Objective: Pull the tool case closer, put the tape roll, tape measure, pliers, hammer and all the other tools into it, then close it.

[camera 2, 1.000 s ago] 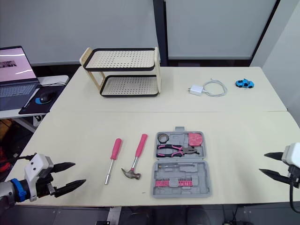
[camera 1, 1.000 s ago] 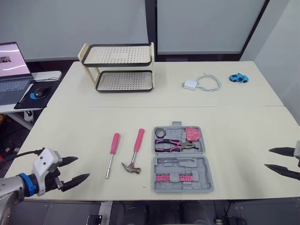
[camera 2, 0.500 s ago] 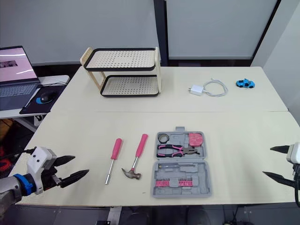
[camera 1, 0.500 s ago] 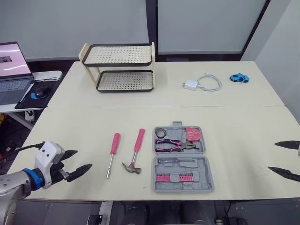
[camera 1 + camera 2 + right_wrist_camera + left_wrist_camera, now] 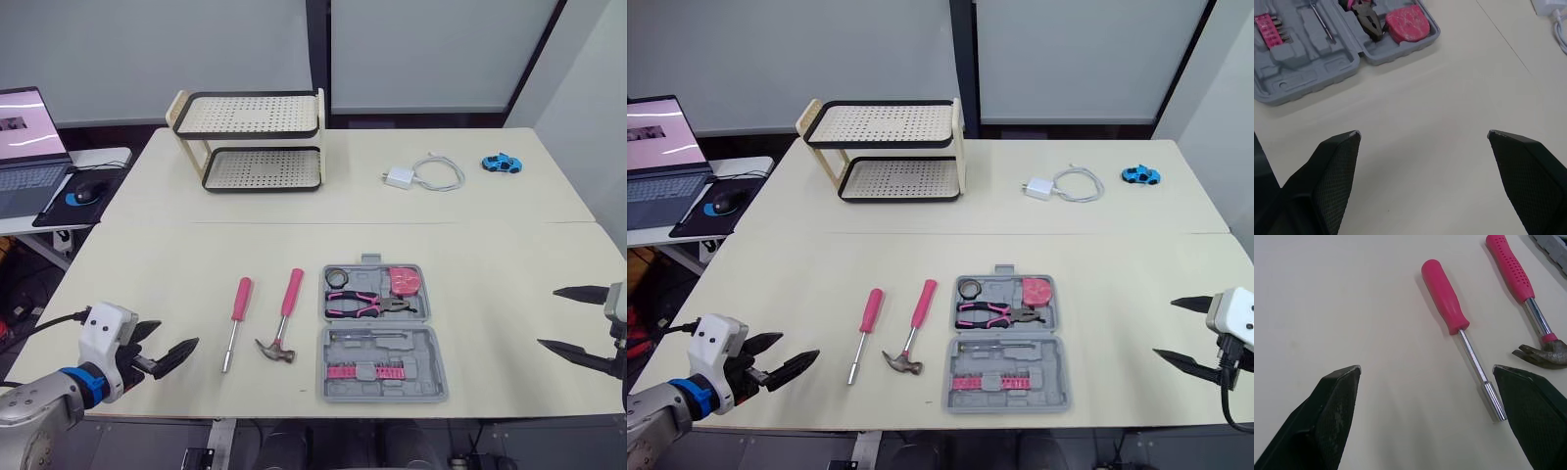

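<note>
Both our claws are spread wide and hold nothing. The left claw (image 5: pixel 178 334) hovers low over the bench (image 5: pixel 509 264) near its left front edge, pointing at the screwdriver (image 5: pixel 238 304). The right claw (image 5: pixel 547 317) hangs well apart from the tool case (image 5: pixel 423 354), on its right.

The case lies open and flat at the front middle of the bench. Its far half holds the tape roll (image 5: pixel 336 276), the tape measure (image 5: pixel 402 281) and the pliers (image 5: pixel 367 305). Its near half holds a row of pink bits (image 5: pixel 364 371) and a thin metal bar (image 5: pixel 364 336), with a large recess bare. The hammer (image 5: pixel 287 302) lies just left of the case, with the screwdriver beside it, both on the bench.

We judge the risks thus: the round screwdriver may roll away from a grasp on its thin shaft, or a finger may knock the hammer head lying near its tip. A badly seated tool would hold the lid ajar, and dragging the open case could shake its contents loose.
</note>
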